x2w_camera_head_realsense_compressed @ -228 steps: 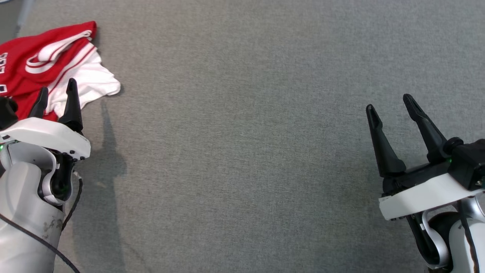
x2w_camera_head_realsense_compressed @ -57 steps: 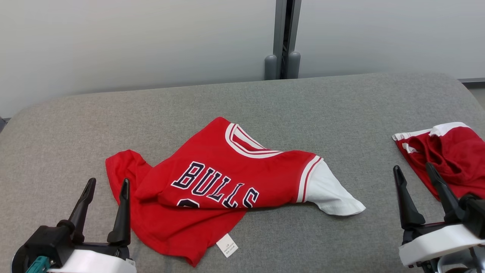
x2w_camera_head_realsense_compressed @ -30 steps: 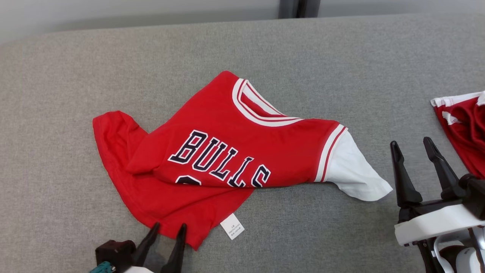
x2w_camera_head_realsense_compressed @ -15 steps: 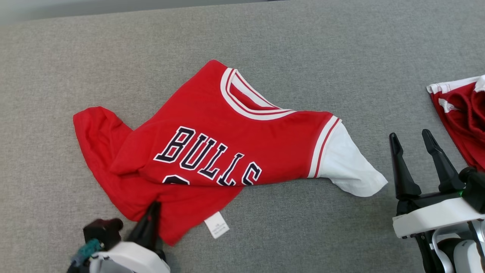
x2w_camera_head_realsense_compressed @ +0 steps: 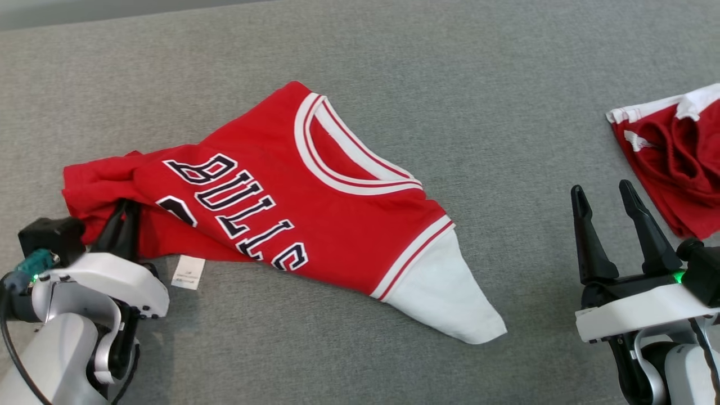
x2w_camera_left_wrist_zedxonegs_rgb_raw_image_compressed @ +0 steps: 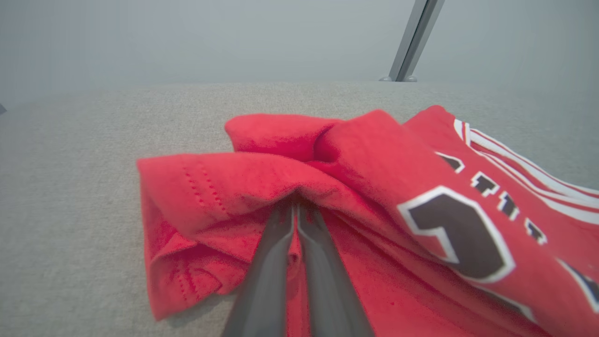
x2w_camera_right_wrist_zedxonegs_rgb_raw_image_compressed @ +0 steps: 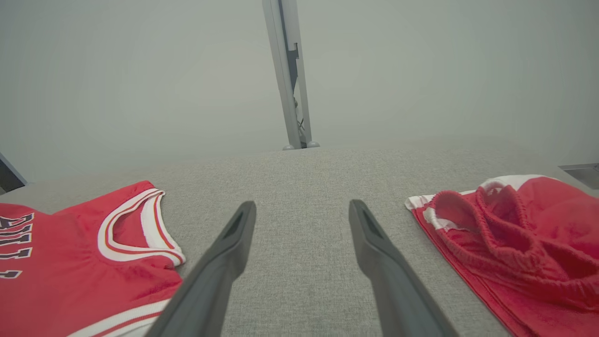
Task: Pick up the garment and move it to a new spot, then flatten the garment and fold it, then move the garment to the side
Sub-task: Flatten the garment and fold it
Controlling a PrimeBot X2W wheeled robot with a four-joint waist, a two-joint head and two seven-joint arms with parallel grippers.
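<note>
The grey woven worktop [x2w_camera_head_realsense_compressed: 506, 67] carries the red jersey [x2w_camera_head_realsense_compressed: 315, 225] on its left half, crumpled toward the left edge with its white sleeve pointing at the near edge. Red shorts [x2w_camera_head_realsense_compressed: 675, 152] with a gathered waistband lie by the right edge. The left pincer [x2w_camera_head_realsense_compressed: 121, 222], low at the near left, is clamped on the jersey's bunched hem; the left wrist view shows stitched cloth humped over its meeting fingers [x2w_camera_left_wrist_zedxonegs_rgb_raw_image_compressed: 281, 262]. The right pincer [x2w_camera_head_realsense_compressed: 601, 188] hovers spread wide and empty between the garments, and the head view shows a small white label [x2w_camera_head_realsense_compressed: 188, 273] beside the left one.
</note>
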